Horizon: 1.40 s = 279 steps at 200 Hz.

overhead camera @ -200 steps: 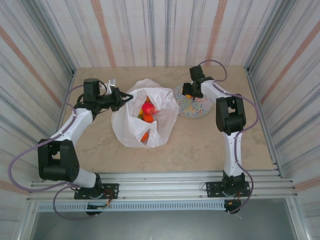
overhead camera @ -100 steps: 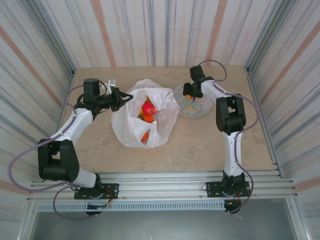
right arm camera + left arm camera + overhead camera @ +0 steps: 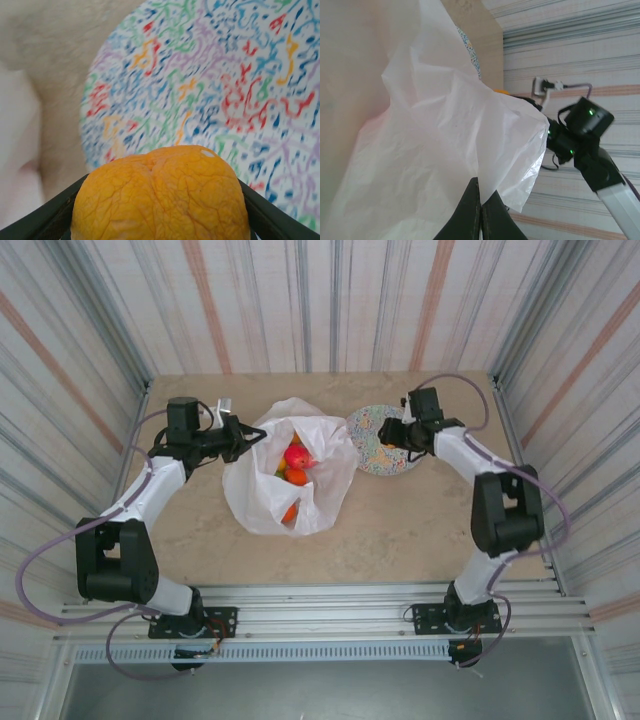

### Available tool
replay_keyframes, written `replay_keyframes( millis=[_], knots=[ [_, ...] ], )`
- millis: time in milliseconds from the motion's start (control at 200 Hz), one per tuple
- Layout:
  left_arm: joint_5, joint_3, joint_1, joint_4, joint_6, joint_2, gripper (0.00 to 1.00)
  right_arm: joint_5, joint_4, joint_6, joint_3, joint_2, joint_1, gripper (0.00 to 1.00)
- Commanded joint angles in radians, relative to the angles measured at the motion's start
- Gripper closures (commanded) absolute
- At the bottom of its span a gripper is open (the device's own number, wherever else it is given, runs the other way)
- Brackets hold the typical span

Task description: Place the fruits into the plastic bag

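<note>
The right tool (image 3: 161, 220) is clamped around a wrinkled orange (image 3: 160, 190), held over the speckled plate (image 3: 240, 75) on the tabletop (image 3: 400, 520). The left tool (image 3: 480, 200) pinches the rim of the white plastic bag (image 3: 250, 495). Its open mouth shows a red fruit (image 3: 295, 454) and orange ones (image 3: 289, 512) inside.

A wrinkly orange fruit (image 3: 160, 195) sits low in the middle, squeezed by dark jaws on both sides. Behind the fruit is a round plate (image 3: 225, 85) with colourful squiggles. Left of the fruit are the beige worktop (image 3: 55, 45) and some white plastic bag (image 3: 15, 150).
</note>
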Motion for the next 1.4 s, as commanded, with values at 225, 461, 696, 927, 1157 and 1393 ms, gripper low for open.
replay_keyframes(
  millis=[225, 461, 696, 927, 1157, 1393],
  knots=[
    [0.022, -0.017, 0.005, 0.017, -0.003, 0.001, 1.0, -0.137, 0.128, 0.028, -0.338, -0.393, 0.122, 0.33],
    [0.02, -0.017, 0.005, 0.016, -0.004, 0.001, 1.0, -0.107, 0.251, 0.025, -0.431, -0.453, 0.325, 0.33],
    [0.02, -0.017, 0.001, 0.016, -0.003, 0.001, 1.0, -0.016, 0.309, 0.022, -0.355, -0.268, 0.444, 0.34],
    [0.021, -0.017, 0.001, 0.015, -0.003, -0.002, 1.0, 0.046, 0.389, 0.03, -0.286, -0.119, 0.494, 0.35],
    [0.023, -0.016, 0.002, 0.015, -0.003, -0.002, 1.0, 0.13, 0.431, 0.056, -0.154, 0.032, 0.567, 0.35],
    [0.024, -0.017, 0.002, 0.015, -0.003, -0.002, 1.0, 0.063, 0.469, 0.075, -0.055, 0.126, 0.61, 0.34]
  ],
)
